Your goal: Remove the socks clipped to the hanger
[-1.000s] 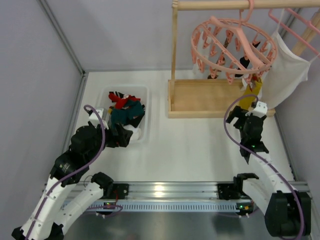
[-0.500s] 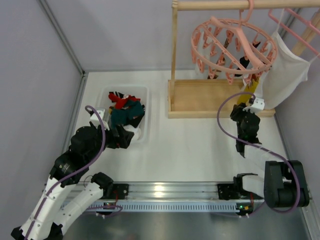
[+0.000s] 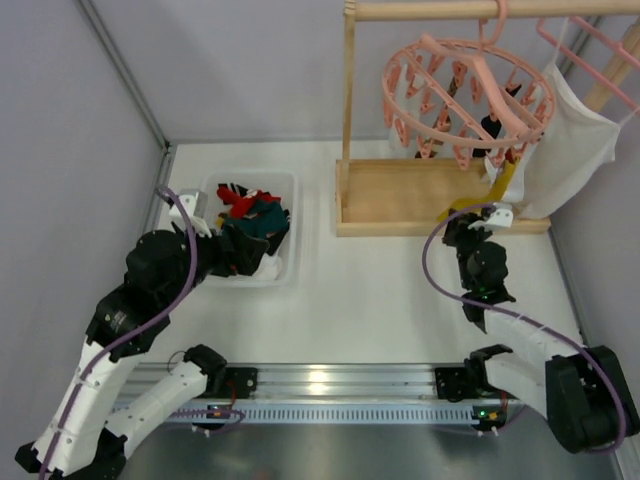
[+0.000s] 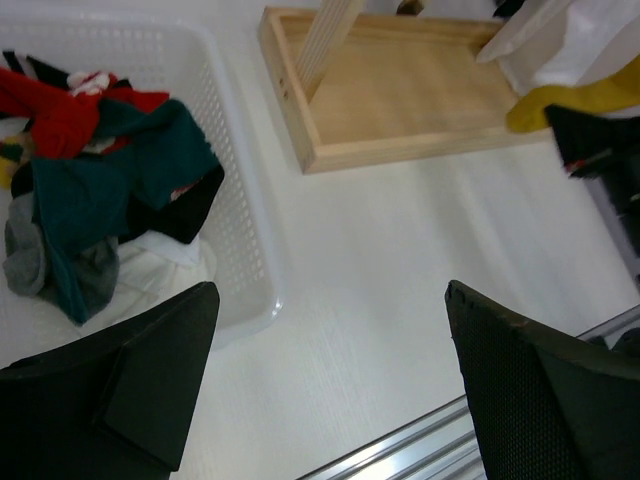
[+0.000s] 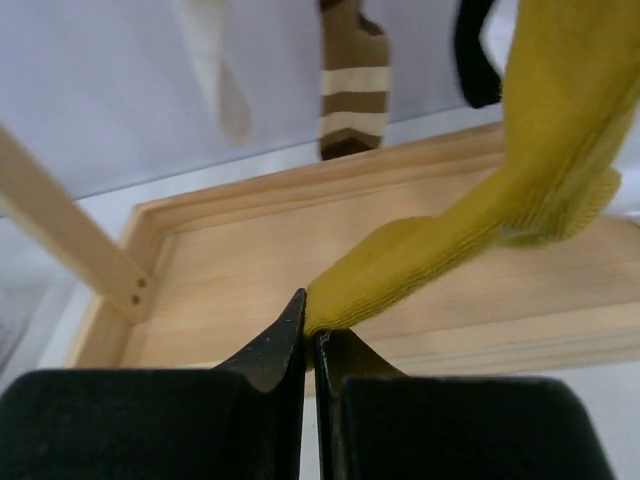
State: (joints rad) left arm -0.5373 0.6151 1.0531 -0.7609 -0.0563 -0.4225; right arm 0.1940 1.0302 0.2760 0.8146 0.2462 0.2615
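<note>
Right wrist view has the right gripper [image 5: 308,322] with its two black fingers pressed together on the toe end of a mustard-yellow knitted sock [image 5: 480,220], which runs up and to the right from the fingertips. Beyond the fingertips lies a shallow pale wooden tray base [image 5: 250,280], and above it hang a brown sock with cream stripes [image 5: 352,90], a black sock [image 5: 472,60] and a blurred white sock [image 5: 212,60]. From the top external camera, the round pink plastic ring hanger [image 3: 465,95] with its dangling pegs sits above and just beyond this gripper, hooked on a wooden rail [image 3: 440,10]. The yellow sock seems to be held by a peg on the ring's near rim, though the clip is too small to make out. A large white garment [image 3: 575,140] hangs to the gripper's right. The left gripper [image 4: 330,295] stands wide apart with nothing between its fingers, over the white table [image 4: 380,260]. Ahead and to its left is a white perforated plastic basket [image 4: 255,240] holding a heap of teal, red, black and grey socks [image 4: 100,170].
</note>
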